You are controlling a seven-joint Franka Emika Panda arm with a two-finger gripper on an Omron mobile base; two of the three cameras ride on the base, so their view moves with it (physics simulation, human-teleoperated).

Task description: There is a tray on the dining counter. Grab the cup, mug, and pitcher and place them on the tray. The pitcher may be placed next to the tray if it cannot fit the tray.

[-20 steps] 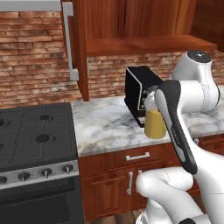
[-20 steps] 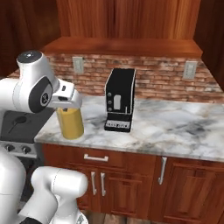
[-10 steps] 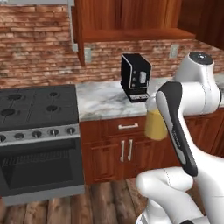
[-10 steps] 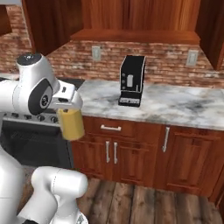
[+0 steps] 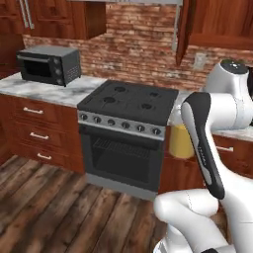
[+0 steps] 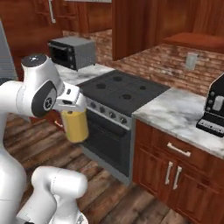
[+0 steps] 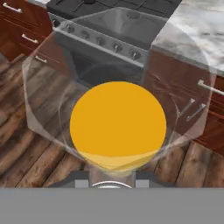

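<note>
No readable writing anywhere, honestly; the microwave (image 5: 49, 65) on the far-left worktop and the black coffee machine (image 6: 215, 107) at the right edge were both too small and blurry to make out any brand or label; the stove knobs had nothing legible either. As for the pitcher (image 6: 75, 125), it hung in the air below the gripper (image 6: 72, 105), upright, well above the wood floor (image 5: 44, 207) and in front of the black stove (image 5: 123, 128), not resting on anything; in the right base view the white hand sat right on top of the pitcher's rim, and the yellow-orange cylinder dropped straight down from it; in the left base view the pitcher (image 5: 182, 142) peeked out from behind the white forearm, just to the right of the oven door. From the hand camera you looked straight down into the pitcher (image 7: 118, 124); the clear glass wall spread wide around the view and the round orange liquid surface sat dead centre, just above the spot where the fingers came up at the bottom edge, so the glass was between them; the fingers were partly closed, clamped on the pitcher near its top; the marble worktop (image 6: 183, 113) lay off to the right, well apart from it.
</note>
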